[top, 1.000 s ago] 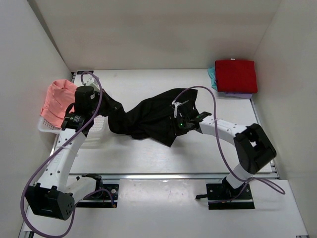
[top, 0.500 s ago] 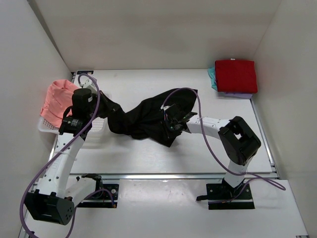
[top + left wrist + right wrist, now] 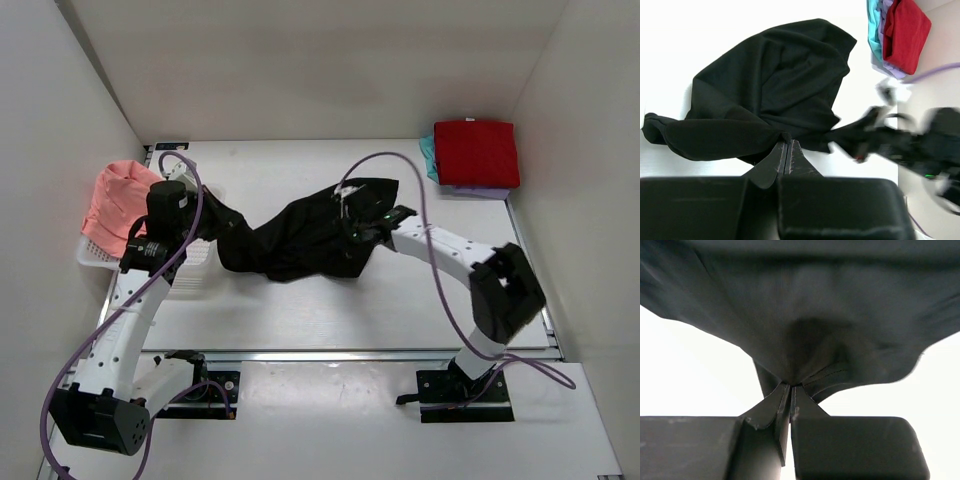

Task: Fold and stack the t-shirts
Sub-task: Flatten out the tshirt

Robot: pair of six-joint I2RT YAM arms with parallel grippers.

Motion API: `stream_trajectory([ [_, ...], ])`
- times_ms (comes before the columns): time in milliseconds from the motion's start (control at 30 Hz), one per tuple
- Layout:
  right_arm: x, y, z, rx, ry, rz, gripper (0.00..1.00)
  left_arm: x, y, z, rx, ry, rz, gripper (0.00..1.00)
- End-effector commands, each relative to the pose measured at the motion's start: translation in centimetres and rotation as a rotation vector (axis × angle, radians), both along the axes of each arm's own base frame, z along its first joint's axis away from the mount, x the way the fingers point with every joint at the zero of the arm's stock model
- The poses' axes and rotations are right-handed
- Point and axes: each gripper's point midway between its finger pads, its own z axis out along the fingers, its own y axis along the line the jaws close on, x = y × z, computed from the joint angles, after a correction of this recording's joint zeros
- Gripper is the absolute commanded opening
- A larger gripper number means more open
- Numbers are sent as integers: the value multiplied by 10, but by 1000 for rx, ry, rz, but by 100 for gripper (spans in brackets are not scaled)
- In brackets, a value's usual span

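Observation:
The large black t-shirt (image 3: 300,235) lies crumpled across the middle of the table, stretched between both arms. My left gripper (image 3: 205,222) is shut on its left end; in the left wrist view the gripper (image 3: 788,141) pinches a fold of the black shirt (image 3: 770,90). My right gripper (image 3: 358,228) is shut on the shirt's right part; in the right wrist view the gripper (image 3: 790,386) holds the black cloth (image 3: 810,315) bunched above it. A red t-shirt (image 3: 476,152) lies folded on top of teal (image 3: 428,152) and lilac (image 3: 470,192) ones at the back right. A salmon-pink shirt (image 3: 118,198) fills the basket.
A white mesh basket (image 3: 100,257) stands at the table's left edge beside my left arm. The folded stack also shows in the left wrist view (image 3: 905,32). White walls close in the table at the back and both sides.
My right gripper has moved slightly up and back with the black shirt, pulling its right part away from the front. My left gripper has barely moved.

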Motion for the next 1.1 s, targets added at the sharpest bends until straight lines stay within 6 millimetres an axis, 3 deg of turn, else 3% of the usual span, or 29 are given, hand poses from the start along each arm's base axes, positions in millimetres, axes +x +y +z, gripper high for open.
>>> stream_trajectory([
  [0,23,-15,92,119,-178,-40,0,6,0,37,-6,-107,3,0],
  [133,35,-46,150,195,-285,-91,0,16,-1,59,-9,-153,9,0],
  [267,50,-94,215,216,-442,-191,0,31,-1,101,-10,-235,15,0],
  [333,55,-111,263,248,-563,-219,0,38,-1,146,-5,-336,15,0],
  [367,55,-128,279,245,-613,-249,0,41,1,164,-6,-364,24,0],
  [400,53,-143,308,267,-689,-274,0,44,2,186,-7,-408,28,0],
  [433,54,-153,323,265,-732,-290,0,44,5,194,-2,-418,41,0],
  [500,43,-184,357,257,-833,-343,0,48,10,217,21,-460,53,0],
  [567,21,-199,393,262,-942,-320,0,41,18,259,28,-544,82,0],
  [600,18,-214,399,242,-967,-339,0,44,20,264,38,-551,88,0],
  [633,-3,-234,428,247,-1053,-338,0,40,27,293,32,-607,116,0],
  [667,-14,-231,439,273,-1079,-302,0,33,28,310,23,-653,115,0],
  [733,-18,-249,452,250,-1111,-330,0,37,30,320,-7,-668,126,0],
  [800,-14,-248,462,287,-1120,-303,0,42,29,326,-39,-679,122,0],
  [867,-2,-238,460,313,-1108,-276,0,53,29,320,-52,-657,129,0],
  [933,20,-234,445,323,-1069,-283,0,64,29,316,-62,-648,129,0],
  [1067,57,-228,423,376,-996,-278,0,104,30,286,-66,-573,145,0],
])
